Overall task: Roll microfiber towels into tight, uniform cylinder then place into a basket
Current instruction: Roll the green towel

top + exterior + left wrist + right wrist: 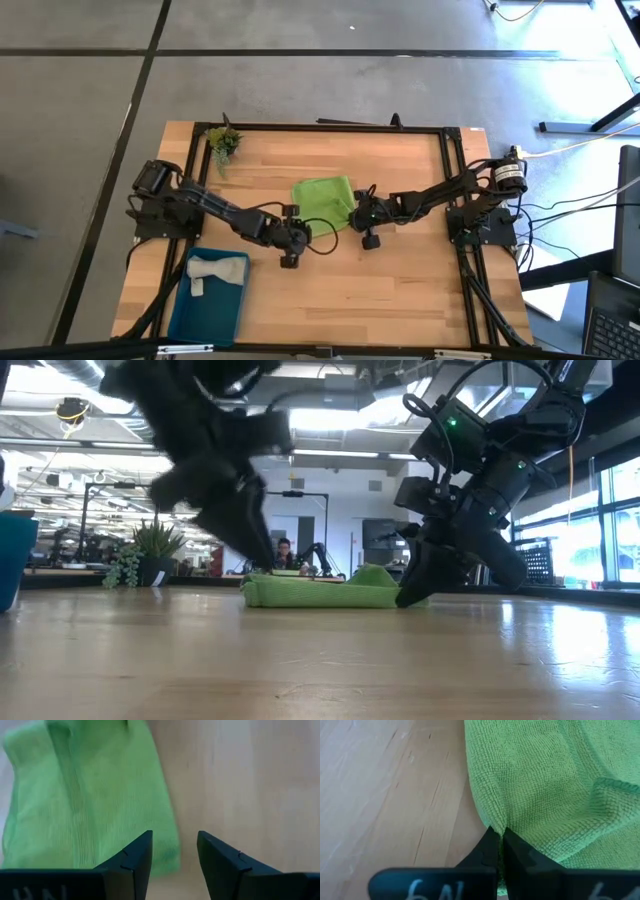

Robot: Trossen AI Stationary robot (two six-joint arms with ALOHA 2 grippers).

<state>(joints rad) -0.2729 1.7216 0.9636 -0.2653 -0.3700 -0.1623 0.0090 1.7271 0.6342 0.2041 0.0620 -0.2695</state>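
A lime green microfiber towel lies loosely folded on the wooden table's middle, with a low hump near its right end. My right gripper is shut on its edge at the right near side. My left gripper stands open just above the towel's left near corner. One finger is over the cloth and the other over bare wood. It touches nothing that I can see. A light grey towel lies in the teal basket at the table's near left. My right gripper pinches the green towel's edge between its two fingers, near the towel's right near corner. The fingers slant down from the table's right side, their tips at table level. The towel lies on the wood, puckered where the fingers meet it.
A small green plant sprig stands at the far left corner. A dark frame runs round the table. Bare wood lies in front of the towel and to the basket's right. In the low view, the basket's wall shows at the left.
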